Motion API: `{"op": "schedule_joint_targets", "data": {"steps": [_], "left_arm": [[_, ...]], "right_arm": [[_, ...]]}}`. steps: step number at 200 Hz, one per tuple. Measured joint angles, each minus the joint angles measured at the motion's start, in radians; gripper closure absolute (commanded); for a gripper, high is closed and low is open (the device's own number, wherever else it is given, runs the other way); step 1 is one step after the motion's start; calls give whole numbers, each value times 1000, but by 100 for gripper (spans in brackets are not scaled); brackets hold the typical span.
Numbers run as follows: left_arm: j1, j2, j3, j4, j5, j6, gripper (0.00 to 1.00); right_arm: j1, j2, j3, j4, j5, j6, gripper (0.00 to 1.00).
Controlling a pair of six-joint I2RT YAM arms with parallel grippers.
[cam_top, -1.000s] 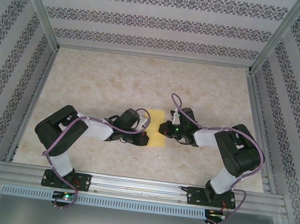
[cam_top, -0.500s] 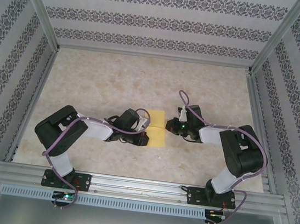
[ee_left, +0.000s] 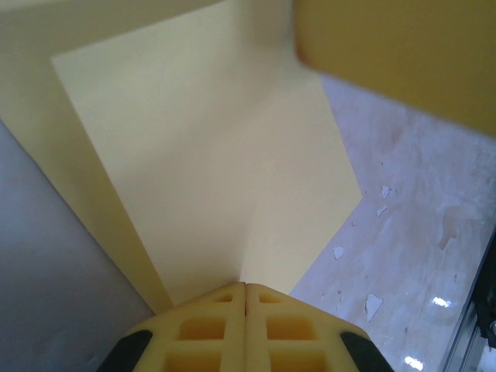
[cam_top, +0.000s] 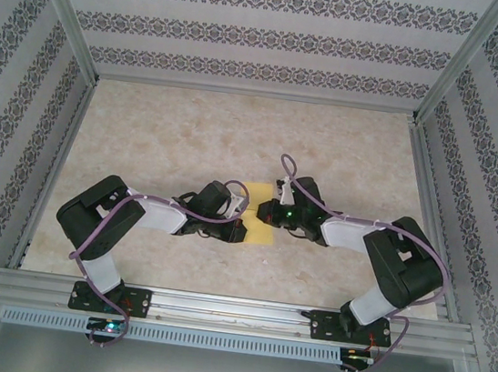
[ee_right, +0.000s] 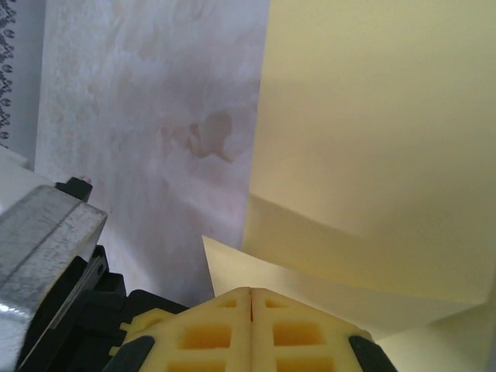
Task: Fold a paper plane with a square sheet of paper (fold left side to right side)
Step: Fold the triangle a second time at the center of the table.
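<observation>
Between the two grippers: the square sheet of paper (cam_top: 258, 234), yellow, over the middle of the marbled table (cam_top: 174, 130), with both wrists covering part of it in the top view.
Left gripper (cam_top: 240, 225): fingers pressed together with no gap; in its wrist view the left gripper (ee_left: 246, 290) has the sheet pinched, and the paper runs straight out from between the tips.
Sheet ahead of the left fingers: the paper (ee_left: 225, 170) stands lifted off the table, bent along a crease that starts at the tips, with one panel to the left and one to the right.
Right gripper (cam_top: 266, 214): fingers closed tight too; in its wrist view the right gripper (ee_right: 252, 293) is just at a lower flap.
Sheet ahead of the right fingers: the paper (ee_right: 372, 116) spreads up and right in two layers, with bare table to the left.
</observation>
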Motion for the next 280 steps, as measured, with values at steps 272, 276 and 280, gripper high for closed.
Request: {"op": "schedule_joint_targets", "data": {"steps": [272,276,280], "left_arm": [[17,89,145,-83,57,-24,100],[18,90,145,-83,57,-24,100],[19,90,145,-83,57,-24,100]], "right_arm": [[-35,129,14,52,-19,-7,100],[-35,129,14,52,-19,-7,100],[-35,129,14,52,-19,-7,100]]}}
